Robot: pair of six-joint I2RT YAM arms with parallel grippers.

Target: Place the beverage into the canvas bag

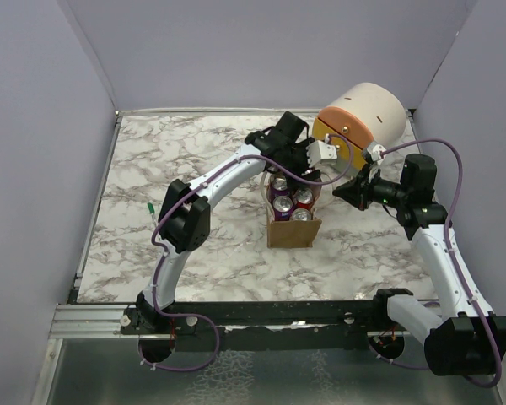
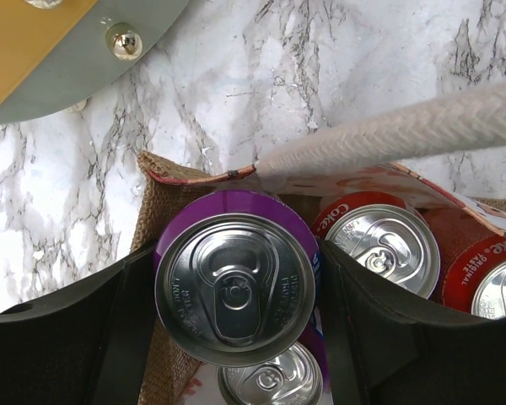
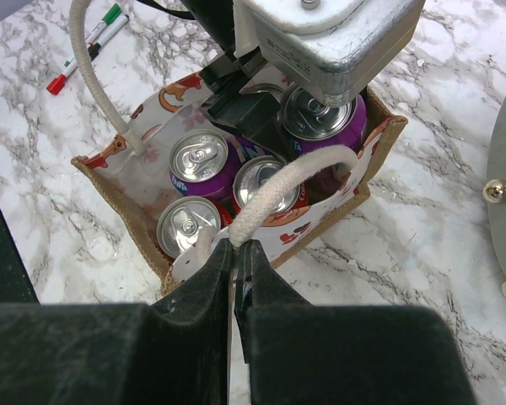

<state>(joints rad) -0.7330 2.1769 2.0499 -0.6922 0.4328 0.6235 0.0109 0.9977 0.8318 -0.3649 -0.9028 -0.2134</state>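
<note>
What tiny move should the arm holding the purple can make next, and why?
Probably lower the left end effector a little: its purple can sits higher than the cans in the bag, while the right end effector holds a handle.

I read "Coke" on the middle red can in the bag, and "ORIGINAL TASTE" on the right red can beside it. "Fanta" is legible to me on a purple can.
</note>
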